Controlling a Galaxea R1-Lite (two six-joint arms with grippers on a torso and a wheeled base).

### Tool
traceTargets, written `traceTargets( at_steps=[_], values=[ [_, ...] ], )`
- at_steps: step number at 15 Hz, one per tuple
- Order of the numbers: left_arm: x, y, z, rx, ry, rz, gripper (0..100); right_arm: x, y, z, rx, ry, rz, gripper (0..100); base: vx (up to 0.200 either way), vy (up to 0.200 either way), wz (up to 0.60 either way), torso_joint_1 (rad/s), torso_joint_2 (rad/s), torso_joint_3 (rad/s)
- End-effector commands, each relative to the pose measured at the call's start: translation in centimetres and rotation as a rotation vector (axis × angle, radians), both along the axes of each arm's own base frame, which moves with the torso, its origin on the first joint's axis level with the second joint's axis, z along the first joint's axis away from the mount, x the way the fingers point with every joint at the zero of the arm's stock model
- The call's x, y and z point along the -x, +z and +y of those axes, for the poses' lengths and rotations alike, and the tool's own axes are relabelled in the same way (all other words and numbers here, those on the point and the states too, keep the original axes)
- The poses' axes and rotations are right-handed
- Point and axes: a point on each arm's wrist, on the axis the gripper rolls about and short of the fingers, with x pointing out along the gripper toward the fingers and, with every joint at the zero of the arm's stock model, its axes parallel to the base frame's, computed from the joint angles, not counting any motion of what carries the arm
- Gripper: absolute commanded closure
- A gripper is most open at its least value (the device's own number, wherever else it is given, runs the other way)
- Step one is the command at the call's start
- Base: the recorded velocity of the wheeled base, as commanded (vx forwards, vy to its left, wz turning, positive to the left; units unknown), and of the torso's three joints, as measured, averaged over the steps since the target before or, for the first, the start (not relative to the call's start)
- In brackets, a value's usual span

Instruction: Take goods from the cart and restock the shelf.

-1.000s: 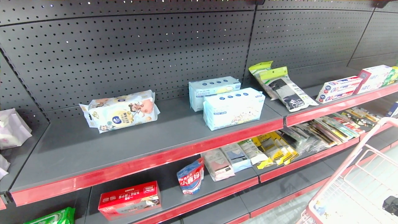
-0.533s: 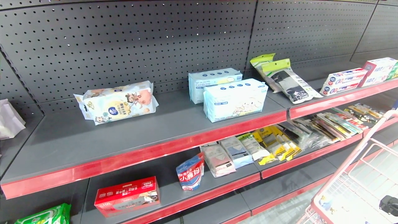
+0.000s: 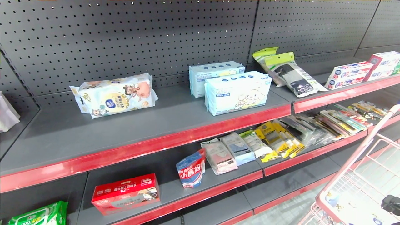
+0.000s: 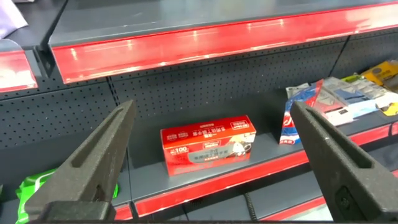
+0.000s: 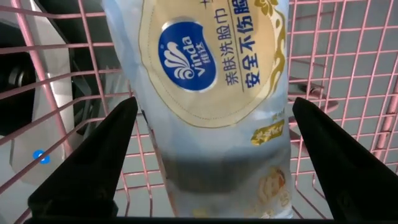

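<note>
Found left gripper (image 4: 212,106) spread wide with nothing between its fingers, held in front of the lower shelf (image 4: 205,193) and facing a red box (image 4: 208,143) that lies flat there. Noted a blue and red pouch (image 4: 297,118) standing beside that box, apart from it. Found right gripper (image 5: 212,102) down inside the pink wire cart (image 5: 348,37), fingers fully apart and straddling a pale soft tissue pack (image 5: 211,74) with a blue oval emblem; cannot tell whether either finger touches the pack. Recorded no grip on it. Recorded the pack lying on the cart's wire floor. From the head view, logged the cart (image 3: 359,175) at the right, just in front of the shelving. On the upper shelf (image 3: 125,134), logged a cartoon-printed wipes pack (image 3: 114,95) at the left, well apart from two pale blue tissue packs (image 3: 237,92) set one behind the other, then sock packs (image 3: 290,73) leaning on the pegboard and toothpaste boxes (image 3: 348,75) farther right. Below, noted face-mask packs (image 3: 231,151) and a green wipes pack (image 3: 40,215).
</note>
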Motion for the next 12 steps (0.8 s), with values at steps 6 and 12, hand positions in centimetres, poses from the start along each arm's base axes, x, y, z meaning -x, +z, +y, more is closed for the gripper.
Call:
traceTargets(
  at_steps=[6,12],
  values=[
    [0.0,0.0,0.0,0.0,0.001,0.001,0,0.1,-1.8,0.1,-0.057,-0.002,0.036,0,0.0,0.0,0.0,0.0,0.0,0.0],
    [0.0,0.0,0.0,0.0,0.001,0.001,0,0.1,-1.8,0.1,-0.056,0.0,0.038,0,0.0,0.0,0.0,0.0,0.0,0.0]
  ],
)
